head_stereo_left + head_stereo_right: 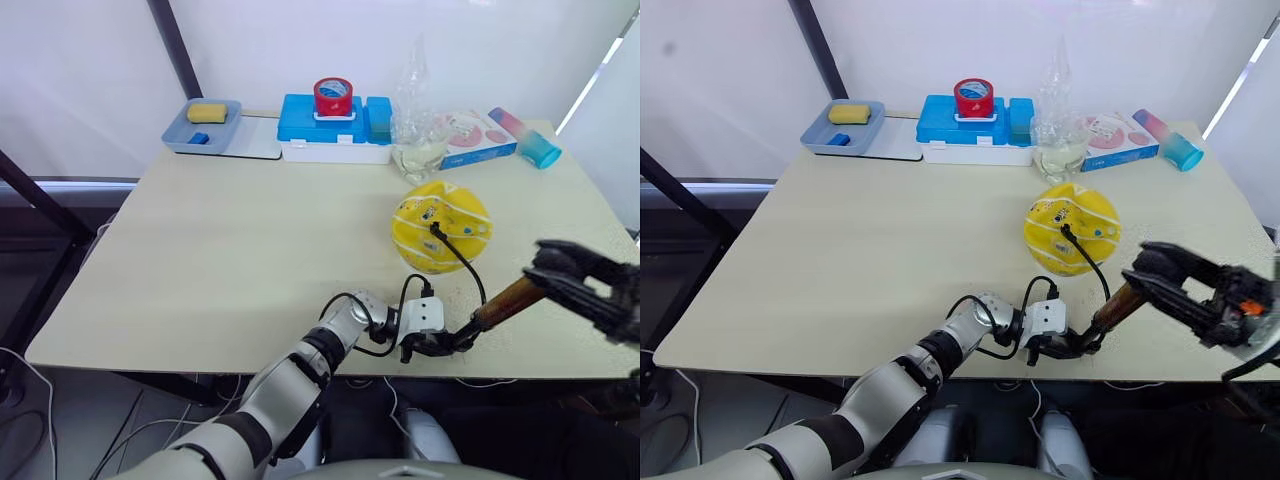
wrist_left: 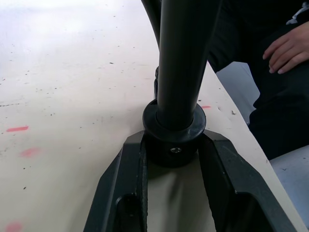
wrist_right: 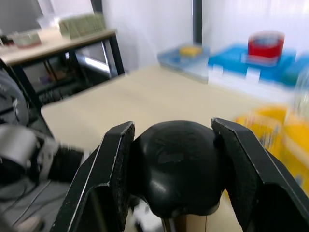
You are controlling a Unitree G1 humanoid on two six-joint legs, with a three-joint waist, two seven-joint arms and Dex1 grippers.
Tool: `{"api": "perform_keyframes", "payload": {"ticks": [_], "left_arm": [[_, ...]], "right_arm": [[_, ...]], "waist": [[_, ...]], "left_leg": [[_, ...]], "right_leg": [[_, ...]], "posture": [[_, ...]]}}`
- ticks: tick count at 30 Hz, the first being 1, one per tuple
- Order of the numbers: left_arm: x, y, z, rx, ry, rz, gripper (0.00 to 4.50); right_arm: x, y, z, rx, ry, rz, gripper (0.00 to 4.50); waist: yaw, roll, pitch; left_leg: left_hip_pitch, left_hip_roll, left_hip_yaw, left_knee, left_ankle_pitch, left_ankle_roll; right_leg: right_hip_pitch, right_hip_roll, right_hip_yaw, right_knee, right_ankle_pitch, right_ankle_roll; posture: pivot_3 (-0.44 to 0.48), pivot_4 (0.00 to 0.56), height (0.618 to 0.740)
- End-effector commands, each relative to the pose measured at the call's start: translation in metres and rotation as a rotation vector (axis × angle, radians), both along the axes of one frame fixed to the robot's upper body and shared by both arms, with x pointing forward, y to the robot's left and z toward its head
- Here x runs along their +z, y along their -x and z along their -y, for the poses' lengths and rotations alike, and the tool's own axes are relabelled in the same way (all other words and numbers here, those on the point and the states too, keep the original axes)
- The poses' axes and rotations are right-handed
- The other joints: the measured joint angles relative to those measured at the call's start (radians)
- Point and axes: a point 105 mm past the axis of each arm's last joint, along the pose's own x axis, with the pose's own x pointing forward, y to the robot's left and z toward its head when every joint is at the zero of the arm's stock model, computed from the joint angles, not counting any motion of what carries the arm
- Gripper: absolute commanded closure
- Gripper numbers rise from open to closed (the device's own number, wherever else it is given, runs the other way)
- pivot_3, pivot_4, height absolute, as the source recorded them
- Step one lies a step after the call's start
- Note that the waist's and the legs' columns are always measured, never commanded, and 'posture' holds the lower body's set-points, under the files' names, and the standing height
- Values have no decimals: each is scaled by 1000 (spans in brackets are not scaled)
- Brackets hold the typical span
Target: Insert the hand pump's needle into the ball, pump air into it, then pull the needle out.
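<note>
The yellow ball (image 1: 441, 226), dented on top, lies on the table's right half. The pump's thin black hose (image 1: 462, 258) runs from a point on the ball's front down to the pump's lower end. The bronze hand pump (image 1: 507, 300) slants up to the right near the table's front edge. My left gripper (image 1: 437, 343) is shut on the pump's black base cap (image 2: 174, 133). My right gripper (image 1: 560, 270) is shut on the pump's black handle knob (image 3: 175, 166) at the upper end.
Along the back edge stand a grey tray (image 1: 203, 125) with a yellow sponge, a blue box (image 1: 333, 125) with a red tape roll (image 1: 333, 96) on it, a clear plastic bag (image 1: 418, 110), a printed box (image 1: 472, 135) and a blue cup (image 1: 538, 148). A person's hand (image 2: 287, 48) rests beside the table's front edge.
</note>
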Motion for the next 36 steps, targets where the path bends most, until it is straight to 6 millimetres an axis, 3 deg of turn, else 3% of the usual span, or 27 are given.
{"api": "perform_keyframes", "payload": {"ticks": [1, 8, 12, 18, 23, 30, 36], "left_arm": [[-18, 30, 9, -103, -58, -73, 3440], [-19, 30, 10, -97, -58, -61, 3440], [-17, 29, 13, -86, -49, -59, 3440], [-18, 29, 13, -98, -63, -45, 3440], [-22, 30, 10, -106, -90, -49, 3440], [-24, 30, 9, -107, -95, -34, 3440], [-24, 31, 10, -112, -96, -35, 3440]], "right_arm": [[-28, -6, 1, -55, 40, -102, 2496], [-73, -12, -6, -128, 20, -147, 2496], [-79, -15, -6, -146, -3, -84, 2496], [-48, -12, -5, -104, -12, 85, 2496], [-10, -2, 4, -75, -6, 157, 2496], [42, 11, 12, -43, -36, 206, 2496], [72, 12, 20, -54, -35, 198, 2496]], "waist": [[1, 1, -1], [3, 3, -3], [2, 4, -4], [2, 7, -4], [2, 8, -3], [3, 8, -2], [3, 6, -1]], "left_leg": [[0, 0, 0, -1, 0, 0], [-1, 0, -5, -3, 0, 0], [-1, 0, -6, -3, 0, 0], [-1, -1, -6, -3, 0, 0], [-1, -1, -6, -3, 0, 0], [-1, -1, -6, -3, 0, 0], [-1, -1, -6, -3, 0, 0]], "right_leg": [[0, 0, 0, 0, 0, 0], [0, -1, -6, 0, -2, -4], [0, -1, -7, 1, -2, -4], [0, -1, -8, 1, -3, -4], [0, -1, -8, 0, -3, -4], [0, -1, -8, 0, -3, -4], [1, -2, -8, 0, -3, -4]], "posture": [[0, 150, 729], [0, 150, 729], [0, 150, 729], [0, 150, 729], [0, 150, 729], [0, 150, 729], [0, 150, 729]]}}
